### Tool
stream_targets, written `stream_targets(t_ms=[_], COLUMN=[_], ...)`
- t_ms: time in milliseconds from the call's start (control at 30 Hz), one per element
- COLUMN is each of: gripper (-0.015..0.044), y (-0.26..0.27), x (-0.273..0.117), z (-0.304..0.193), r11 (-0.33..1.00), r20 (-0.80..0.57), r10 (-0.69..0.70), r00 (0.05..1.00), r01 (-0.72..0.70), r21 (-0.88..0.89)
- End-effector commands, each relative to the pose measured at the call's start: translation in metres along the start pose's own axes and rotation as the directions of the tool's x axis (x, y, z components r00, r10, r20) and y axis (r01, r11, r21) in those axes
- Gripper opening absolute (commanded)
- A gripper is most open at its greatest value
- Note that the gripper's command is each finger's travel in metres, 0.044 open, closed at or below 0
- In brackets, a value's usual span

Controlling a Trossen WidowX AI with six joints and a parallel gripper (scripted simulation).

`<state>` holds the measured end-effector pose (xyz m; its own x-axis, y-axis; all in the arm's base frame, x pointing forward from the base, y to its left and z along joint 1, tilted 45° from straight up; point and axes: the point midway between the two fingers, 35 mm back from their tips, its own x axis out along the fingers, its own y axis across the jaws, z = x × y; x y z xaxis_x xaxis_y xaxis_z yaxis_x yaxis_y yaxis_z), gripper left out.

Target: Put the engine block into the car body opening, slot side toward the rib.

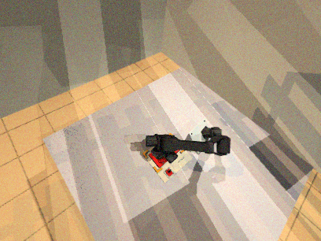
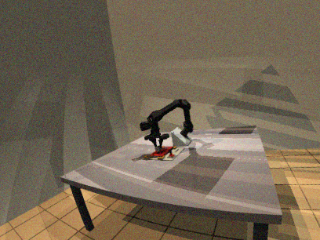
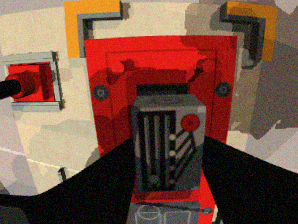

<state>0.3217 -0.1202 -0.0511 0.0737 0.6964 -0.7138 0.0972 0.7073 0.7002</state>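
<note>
The engine block (image 3: 169, 145), grey with black slots and a red round mark on its upper face, is between the fingers of my gripper (image 2: 158, 148) (image 3: 166, 144). My gripper is shut on it, one black finger at each side. The red car body (image 1: 155, 159) (image 2: 168, 150) (image 3: 160, 47) lies under the block. The dark opening (image 3: 162, 89) shows just past the block's far edge in the wrist view; the block covers the rest. I cannot tell how deep the block stands. The rib and the block's lower part are hidden.
A beige board (image 1: 165, 178) (image 3: 55, 135) lies around the car body. Orange corner brackets (image 3: 73, 30) (image 3: 268, 32) stand at its far corners. A red piece (image 1: 169, 172) (image 3: 31, 75) sits in a grey frame at the left in the wrist view. A pale tilted panel (image 2: 180, 135) is near the arm's base.
</note>
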Motion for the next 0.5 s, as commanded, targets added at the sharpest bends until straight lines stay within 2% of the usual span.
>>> stream_targets(t_ms=[0,467], gripper=[0.016,0.016], y=[-0.0002,-0.0002], x=[0.0003,0.0006], z=[0.0,0.0001], r11=[1.0,1.0], r20=[0.0,0.0], r10=[-0.002,-0.002], r00=[1.0,1.0], r01=[0.002,0.002], r21=[0.018,0.012])
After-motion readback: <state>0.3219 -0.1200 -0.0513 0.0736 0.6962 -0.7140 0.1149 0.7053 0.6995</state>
